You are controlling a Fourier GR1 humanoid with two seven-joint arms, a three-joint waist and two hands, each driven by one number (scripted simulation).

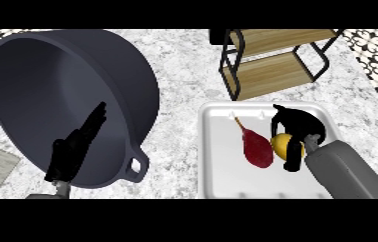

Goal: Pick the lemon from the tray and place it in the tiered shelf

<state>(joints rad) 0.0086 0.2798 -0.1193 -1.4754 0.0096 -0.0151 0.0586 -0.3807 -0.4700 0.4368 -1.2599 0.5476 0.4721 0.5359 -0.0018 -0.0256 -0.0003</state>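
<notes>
Your right robot hand point(295, 128) curls around the lemon point(283, 144) in the tray point(221, 186); your left robot hand point(74, 148) rests open, fingers straight.

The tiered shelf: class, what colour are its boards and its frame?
Head view: the tiered shelf has light wooden boards in a black frame.

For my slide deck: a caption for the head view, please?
Right hand curls around the lemon in the white tray, beside a red piece.
</notes>
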